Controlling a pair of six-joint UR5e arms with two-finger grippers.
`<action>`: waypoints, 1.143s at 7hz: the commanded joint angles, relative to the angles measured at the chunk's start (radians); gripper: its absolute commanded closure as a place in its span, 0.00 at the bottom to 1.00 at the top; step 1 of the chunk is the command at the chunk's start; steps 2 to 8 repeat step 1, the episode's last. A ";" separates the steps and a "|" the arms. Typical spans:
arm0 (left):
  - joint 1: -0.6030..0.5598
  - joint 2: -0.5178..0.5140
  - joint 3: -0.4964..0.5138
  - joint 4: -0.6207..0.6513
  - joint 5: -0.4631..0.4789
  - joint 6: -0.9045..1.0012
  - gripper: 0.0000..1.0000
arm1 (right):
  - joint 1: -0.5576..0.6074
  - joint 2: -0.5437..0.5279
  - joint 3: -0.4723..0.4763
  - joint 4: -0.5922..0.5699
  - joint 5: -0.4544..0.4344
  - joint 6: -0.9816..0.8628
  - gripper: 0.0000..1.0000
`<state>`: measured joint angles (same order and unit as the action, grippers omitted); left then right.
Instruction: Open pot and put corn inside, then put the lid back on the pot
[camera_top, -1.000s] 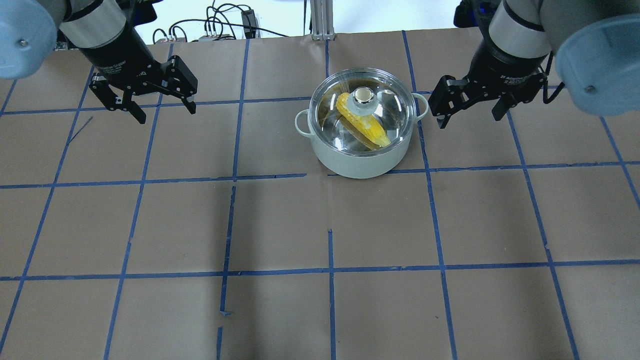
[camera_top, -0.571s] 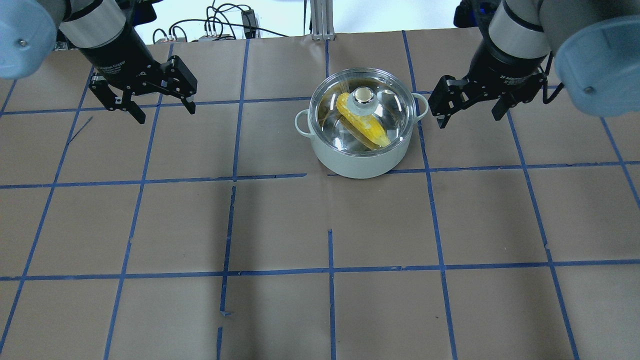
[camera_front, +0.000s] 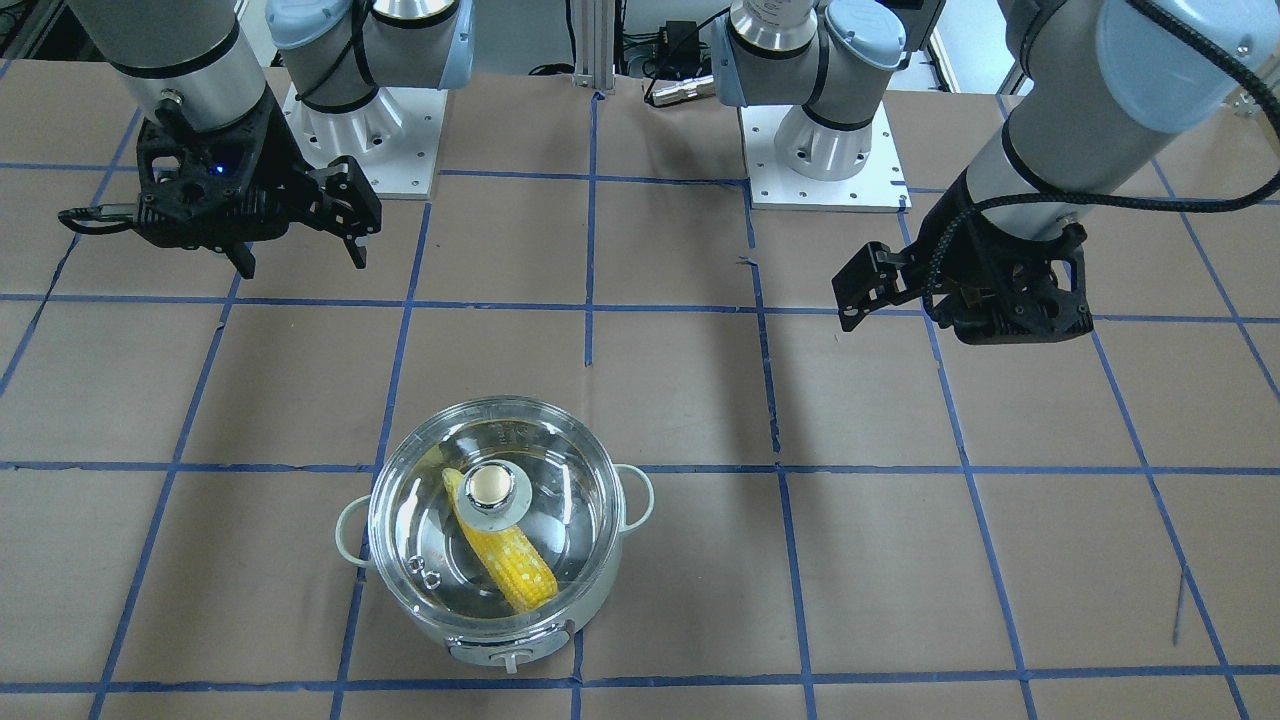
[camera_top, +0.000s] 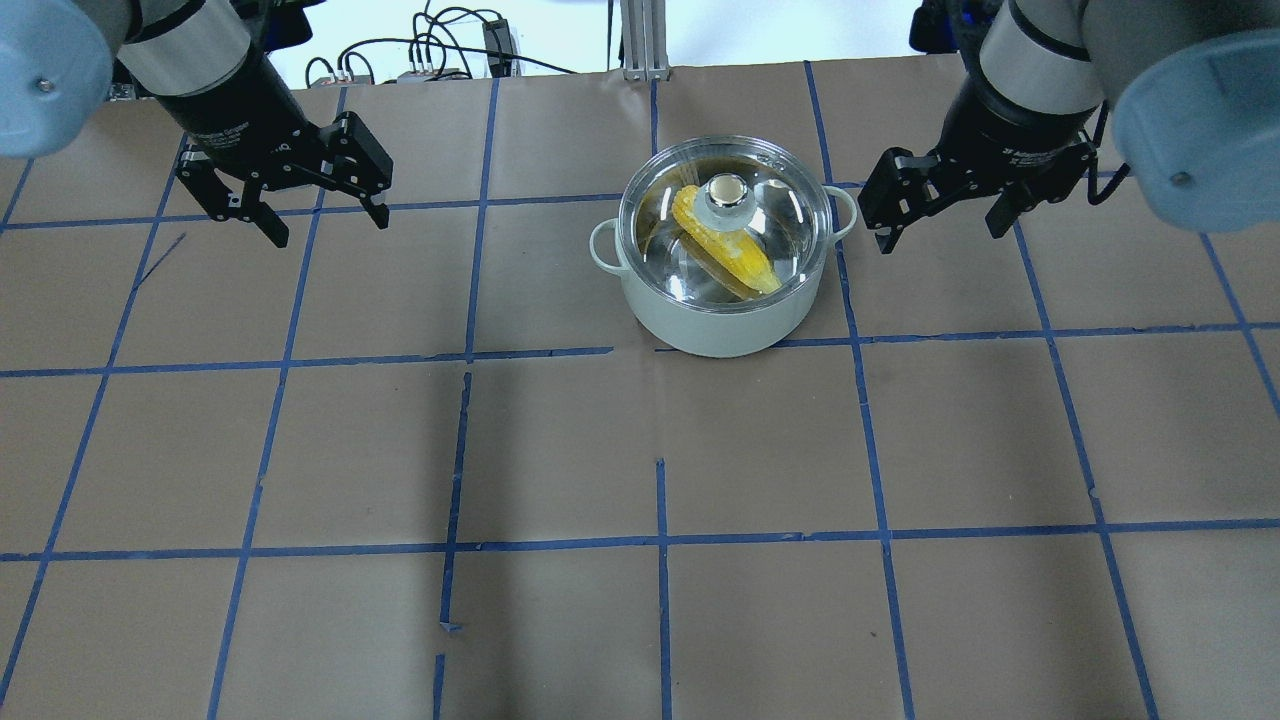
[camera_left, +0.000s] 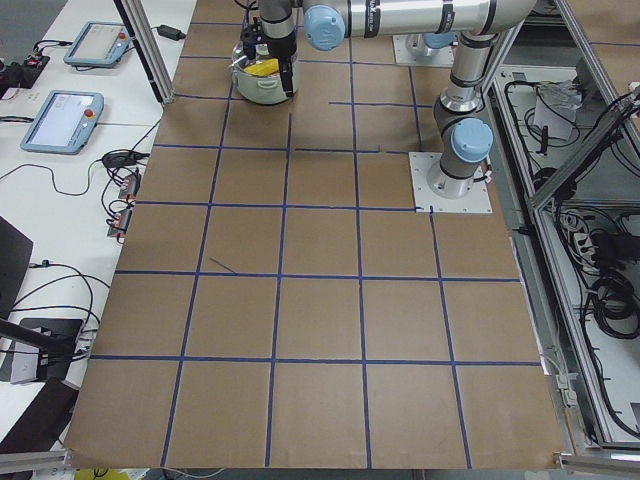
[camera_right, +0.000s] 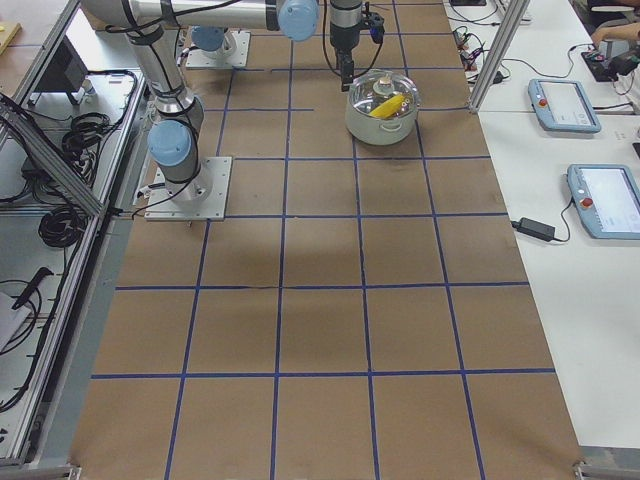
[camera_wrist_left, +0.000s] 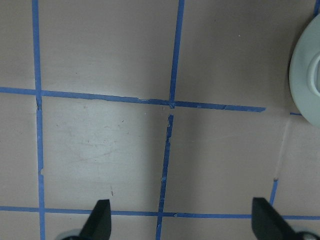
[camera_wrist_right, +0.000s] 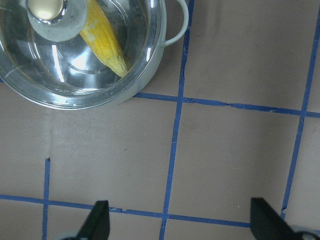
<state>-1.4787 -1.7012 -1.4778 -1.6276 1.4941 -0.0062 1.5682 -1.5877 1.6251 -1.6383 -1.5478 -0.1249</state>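
Note:
The pale mint-white pot (camera_top: 720, 325) stands at the far centre of the table. The clear glass lid (camera_top: 790, 215) sits on it, beige knob up. The yellow corn (camera_top: 738, 258) lies inside, seen through the glass. The pot also shows in the front view (camera_front: 500, 640) with the lid (camera_front: 570, 500) and corn (camera_front: 510, 565). My left gripper (camera_top: 330, 228) is open and empty, well left of the pot. My right gripper (camera_top: 940, 238) is open and empty, just right of the pot's handle. The right wrist view shows the lid (camera_wrist_right: 45, 75) and corn (camera_wrist_right: 107, 45) ahead of the open fingers.
Brown paper with blue tape lines (camera_top: 660, 540) covers the table. Cables and a metal post (camera_top: 640, 40) lie beyond the far edge. The arm bases (camera_front: 820, 150) stand on the robot's side. The left wrist view shows the pot's edge (camera_wrist_left: 305, 75) at right.
Both grippers have stayed where they were. The pot, lid and corn have not moved.

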 joint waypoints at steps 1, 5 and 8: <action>0.000 0.000 0.002 0.000 0.002 0.000 0.00 | -0.001 0.000 -0.004 0.000 0.000 0.001 0.00; 0.000 0.000 0.002 0.000 0.002 0.000 0.00 | -0.001 0.000 -0.004 0.000 0.000 0.001 0.00; 0.000 0.000 0.002 0.000 0.002 0.000 0.00 | -0.001 0.000 -0.004 0.000 0.000 0.001 0.00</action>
